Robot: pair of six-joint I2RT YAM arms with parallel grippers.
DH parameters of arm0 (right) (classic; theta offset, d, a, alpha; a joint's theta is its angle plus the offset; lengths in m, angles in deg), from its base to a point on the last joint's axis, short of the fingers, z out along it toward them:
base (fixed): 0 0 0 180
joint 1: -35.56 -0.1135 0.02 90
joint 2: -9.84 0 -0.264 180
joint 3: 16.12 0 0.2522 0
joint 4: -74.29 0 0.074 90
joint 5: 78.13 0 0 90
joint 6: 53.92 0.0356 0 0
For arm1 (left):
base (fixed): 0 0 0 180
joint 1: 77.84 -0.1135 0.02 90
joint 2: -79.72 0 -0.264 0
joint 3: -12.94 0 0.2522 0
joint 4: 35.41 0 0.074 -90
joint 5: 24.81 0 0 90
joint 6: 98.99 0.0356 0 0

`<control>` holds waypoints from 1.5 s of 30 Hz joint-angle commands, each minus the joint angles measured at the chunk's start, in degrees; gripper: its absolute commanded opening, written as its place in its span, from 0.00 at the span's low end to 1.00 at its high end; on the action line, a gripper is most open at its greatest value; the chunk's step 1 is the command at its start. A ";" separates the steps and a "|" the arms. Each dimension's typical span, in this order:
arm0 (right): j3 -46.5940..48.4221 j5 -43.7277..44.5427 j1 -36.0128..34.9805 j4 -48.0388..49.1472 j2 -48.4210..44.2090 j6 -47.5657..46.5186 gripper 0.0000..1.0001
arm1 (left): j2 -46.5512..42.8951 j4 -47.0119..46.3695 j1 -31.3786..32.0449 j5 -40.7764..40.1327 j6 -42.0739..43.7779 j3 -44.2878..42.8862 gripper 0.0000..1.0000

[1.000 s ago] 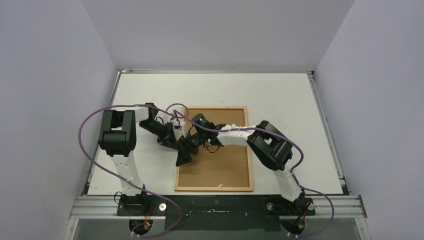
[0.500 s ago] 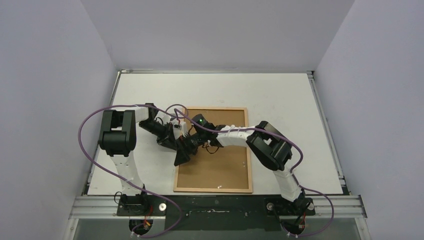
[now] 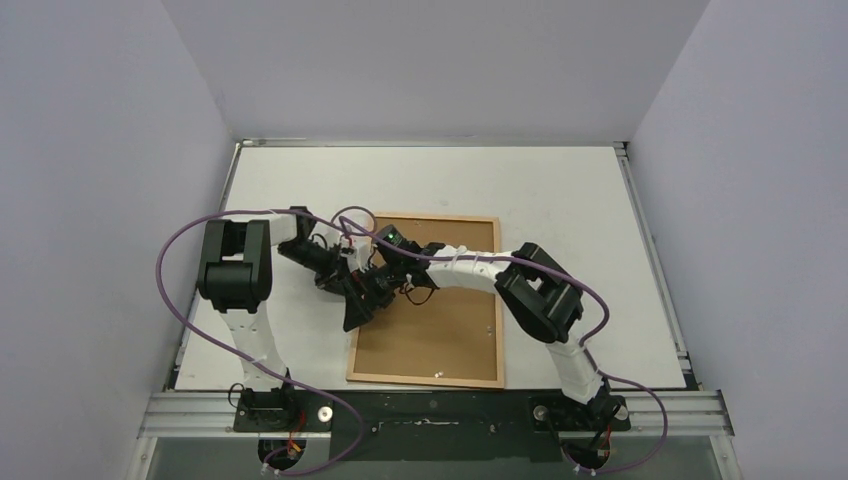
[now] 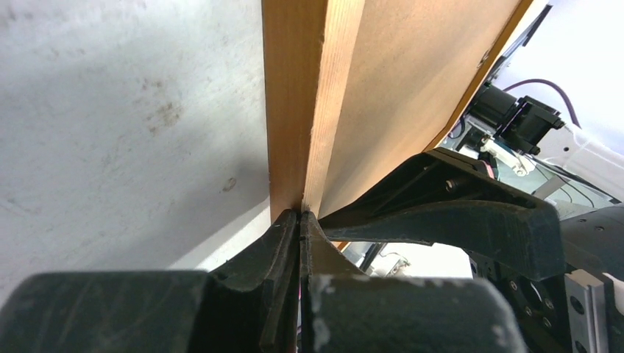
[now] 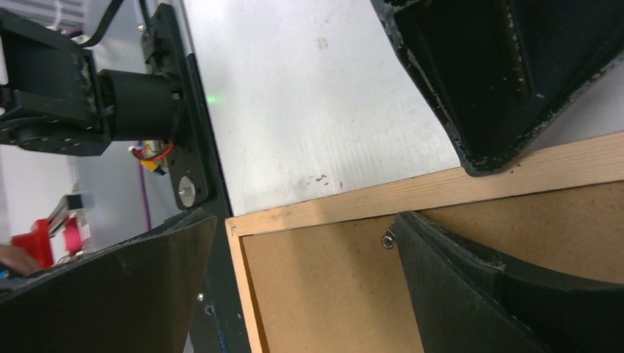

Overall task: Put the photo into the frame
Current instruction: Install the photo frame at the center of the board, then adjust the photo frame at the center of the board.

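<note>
The frame (image 3: 430,381) lies face down on the table with a brown fibreboard backing (image 3: 445,335) filling its back. The photo is hidden. My left gripper (image 3: 350,288) is shut, and its tips (image 4: 299,215) press against the outer side of the frame's left rail (image 4: 294,110). My right gripper (image 3: 358,312) hovers open over the same rail. In the right wrist view its fingers (image 5: 132,287) straddle the near left corner of the frame (image 5: 353,206) and the backing (image 5: 324,294), holding nothing. The left gripper's tip (image 5: 486,147) touches the rail there.
A small metal turn clip (image 5: 387,240) sits at the backing's edge. Grey walls enclose the white table (image 3: 560,200) on three sides. The arm bases and a black rail (image 3: 430,412) run along the near edge. Purple cables loop beside both arms.
My right gripper has moved slightly left and its jaws have spread wider. The frame has shifted a little on the table. The left gripper stays shut at the rail.
</note>
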 commanded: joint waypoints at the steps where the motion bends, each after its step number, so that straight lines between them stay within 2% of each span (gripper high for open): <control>1: 2.14 8.85 1.55 -4.60 -5.19 -2.41 1.00 | -2.72 -7.65 -2.08 2.41 3.95 -1.47 0.00; 3: -0.08 12.84 3.08 -3.44 -8.07 -1.73 0.92 | -3.87 -5.47 -4.48 2.37 5.49 -1.79 0.01; 5: -3.31 16.11 4.58 -1.16 -11.07 -0.38 0.90 | -4.83 -4.26 -5.39 2.16 6.61 -1.32 0.02; 12: -14.58 27.00 8.51 3.00 -20.48 3.83 0.90 | -6.17 -5.03 -5.34 3.83 6.37 2.12 0.03; 17: -21.36 44.26 17.00 -4.89 -29.80 7.12 0.93 | -6.18 -8.42 -3.80 5.99 6.56 5.31 0.02; 19: -22.81 45.77 22.47 -6.71 -31.65 8.12 0.96 | -6.42 -9.91 -3.56 5.34 7.06 5.83 0.01; 21: -22.86 47.71 26.48 -8.07 -32.42 7.64 0.96 | -6.98 -10.28 -2.94 3.87 7.39 5.99 0.01; 26: -21.24 45.01 32.68 -9.19 -28.33 6.47 0.90 | -8.03 -10.33 0.30 1.66 8.91 5.81 0.01; 30: -19.80 44.31 33.00 -7.17 -26.30 6.17 0.90 | -7.11 -9.69 0.49 2.00 9.56 4.89 0.02; 35: -12.09 43.71 32.50 -7.79 -22.43 3.20 0.90 | -6.53 -7.80 -1.82 2.33 8.78 -0.57 0.17; 38: -7.18 44.24 33.42 -8.46 -19.38 0.28 0.90 | -6.42 -6.59 -1.95 2.70 7.49 -4.03 0.23; 45: 9.77 44.06 33.51 -9.87 -6.62 -6.51 0.90 | -6.37 -8.14 1.98 -0.70 4.12 -4.68 0.34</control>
